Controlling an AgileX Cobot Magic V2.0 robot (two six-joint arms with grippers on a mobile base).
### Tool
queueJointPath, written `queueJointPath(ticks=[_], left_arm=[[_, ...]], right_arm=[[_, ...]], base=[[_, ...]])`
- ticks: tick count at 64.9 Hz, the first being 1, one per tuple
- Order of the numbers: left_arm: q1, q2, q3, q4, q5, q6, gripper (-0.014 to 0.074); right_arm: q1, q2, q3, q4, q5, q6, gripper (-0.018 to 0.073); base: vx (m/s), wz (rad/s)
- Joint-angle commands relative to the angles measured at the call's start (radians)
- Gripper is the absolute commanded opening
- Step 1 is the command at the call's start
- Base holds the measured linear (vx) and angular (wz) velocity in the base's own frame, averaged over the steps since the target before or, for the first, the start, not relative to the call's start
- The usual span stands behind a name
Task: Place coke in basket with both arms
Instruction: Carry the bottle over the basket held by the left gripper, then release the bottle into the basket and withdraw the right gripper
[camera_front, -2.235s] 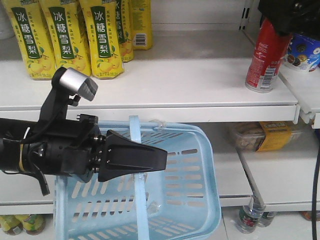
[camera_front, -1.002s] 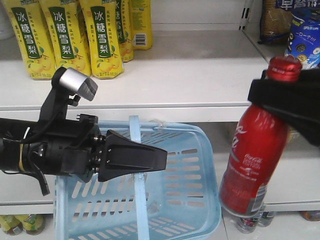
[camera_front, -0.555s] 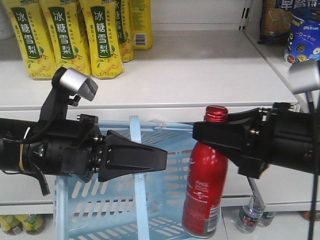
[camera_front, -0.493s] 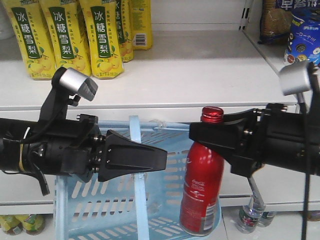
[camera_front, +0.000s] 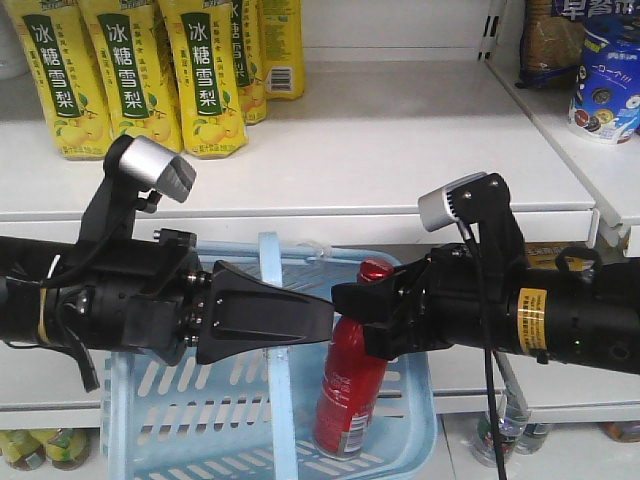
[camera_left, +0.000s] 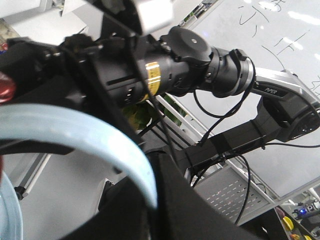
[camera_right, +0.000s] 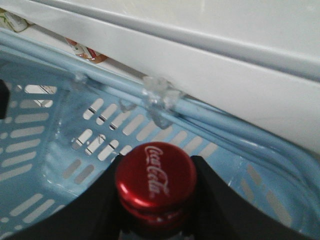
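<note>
Red coke (camera_front: 345, 400) sits tilted inside blue basket (camera_front: 240, 249).

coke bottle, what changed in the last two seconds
The right tool carried the coke bottle off the upper shelf, leftward and down into the basket, still clamped at its neck. The left tool, the strap handle it holds and the basket stayed put.

One coke (camera_front: 345, 400). One pale blue basket (camera_front: 170, 400) with one strap handle (camera_front: 270, 255). Two black arms, each with one end effector: the left end effector (camera_front: 322, 313) and the right end effector (camera_front: 362, 305). Two silver camera blocks (camera_front: 155, 165), one per arm. Five yellow drink bottles (camera_front: 205, 85) show on the upper shelf (camera_front: 400, 150), and two snack packs (camera_front: 605, 85) at far right.
</note>
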Motion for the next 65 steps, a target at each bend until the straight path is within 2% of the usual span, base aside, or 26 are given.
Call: queueJointPath(ticks=[1, 21, 32, 38, 45, 51, 56, 65], left_arm=[[-0.003, -0.034, -0.022, -0.096, -0.188, 0.005, -0.0006], [-0.003, -0.034, -0.022, -0.096, -0.188, 0.005, -0.0006], [-0.003, -0.034, -0.022, -0.096, -0.188, 0.005, -0.0006], [-0.003, -0.034, -0.022, -0.096, -0.188, 0.005, -0.0006], [-0.003, -0.034, -0.022, -0.096, -0.188, 0.005, -0.0006], [-0.003, -0.034, -0.022, -0.096, -0.188, 0.005, -0.0006], [-0.003, -0.034, -0.022, -0.096, -0.188, 0.005, -0.0006], [-0.003, -0.034, -0.022, -0.096, -0.188, 0.005, -0.0006]], right_arm=[[0.000, -0.003, -0.031, 0.051, -0.006, -0.006, 0.0109], [0.000, 0.005, -0.031, 0.019, 0.021, -0.012, 0.0462], [-0.001, -0.019, -0.031, -0.047, 0.040, 0.003, 0.0529], [-0.001, -0.055, -0.031, -0.106, 0.040, 0.044, 0.0524], [-0.001, -0.116, -0.031, -0.103, 0.034, 0.066, 0.0496], [-0.001, -0.181, -0.031, -0.103, 0.041, 0.075, 0.0438], [-0.001, -0.244, -0.031, -0.103, 0.042, 0.094, 0.0351], [-0.001, -0.371, -0.031, -0.103, 0.025, 0.089, 0.0113]], base=[[0.00, 0.00], [0.00, 0.00], [0.00, 0.00], [0.00, 0.00], [0.00, 0.00], [0.00, 0.00], [0.00, 0.00], [0.00, 0.00]])
